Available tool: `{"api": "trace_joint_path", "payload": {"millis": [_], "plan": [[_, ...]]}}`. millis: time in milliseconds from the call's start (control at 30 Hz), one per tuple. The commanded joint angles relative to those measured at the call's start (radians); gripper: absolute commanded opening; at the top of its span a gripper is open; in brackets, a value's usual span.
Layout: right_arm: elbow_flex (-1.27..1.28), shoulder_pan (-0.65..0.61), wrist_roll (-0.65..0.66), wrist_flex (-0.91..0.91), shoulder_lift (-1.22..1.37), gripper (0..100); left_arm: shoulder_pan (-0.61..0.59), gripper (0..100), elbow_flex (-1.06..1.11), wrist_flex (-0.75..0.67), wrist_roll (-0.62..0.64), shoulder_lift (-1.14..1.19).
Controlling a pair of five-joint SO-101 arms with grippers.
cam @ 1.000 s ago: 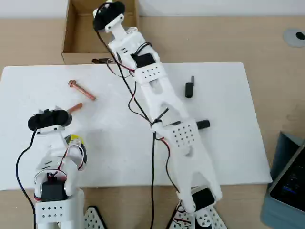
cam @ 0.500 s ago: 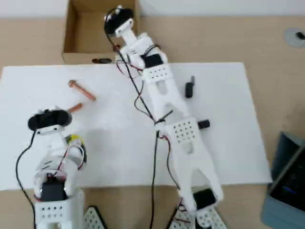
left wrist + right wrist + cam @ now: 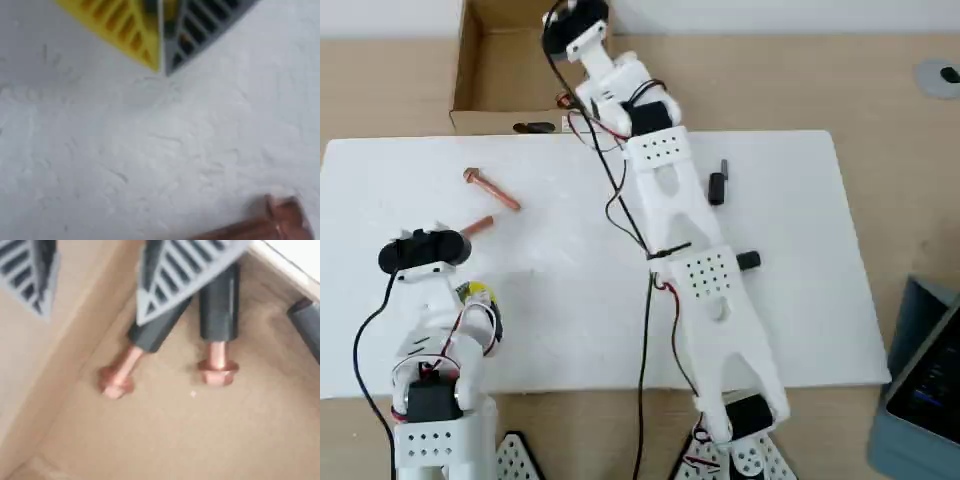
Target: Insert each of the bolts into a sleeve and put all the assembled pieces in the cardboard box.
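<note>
1. Inside the cardboard box (image 3: pixel 490 120), the right gripper (image 3: pixel 95 315) hangs over the floor with its two grey fingers (image 3: pixel 185 275) spread wide and nothing held between them.
2. Two assembled pieces lie on the box floor beneath it, each a black sleeve with a copper bolt head sticking out.
3. The angled piece (image 3: pixel 150 337) lies by the foot of a box wall, and one finger hides part of its sleeve.
4. The straight piece (image 3: pixel 218 315) lies just beside the angled one, off to the side of the gap between the fingers.
5. The left gripper (image 3: pixel 162 67) sits low over the white mat (image 3: pixel 550 300), its yellow and grey fingers closed tip to tip on nothing.
6. The nearer bolt (image 3: pixel 477 226) lies bare on the mat just beside the left gripper. In the left wrist view its end is well away from the tips.
7. The second bolt (image 3: pixel 492 190) lies on the mat farther toward the box, apart from the first.
8. The first loose sleeve (image 3: pixel 717 187) and the second loose sleeve (image 3: pixel 747 261) lie on the mat beside the right arm, well apart from both grippers.
9. A dark piece (image 3: pixel 533 127) lies along the box's front wall. I cannot tell whether it holds a bolt.
</note>
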Motion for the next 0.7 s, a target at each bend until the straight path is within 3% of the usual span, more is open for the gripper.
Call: {"api": "trace_joint_path", "payload": {"millis": [0,300,667], "plan": [[-0.16,0.027,0.008,0.072,-0.008,13.0,0.005,0,-0.005,-0.017,0.0,-0.005],[-0.206,0.061,0.008,0.245,-0.074,13.1,0.005,0,-0.005,-0.017,0.0,-0.005],[-0.208,0.058,0.003,0.592,-0.232,13.1,0.005,0,-0.005,-0.017,0.0,-0.005]]}}
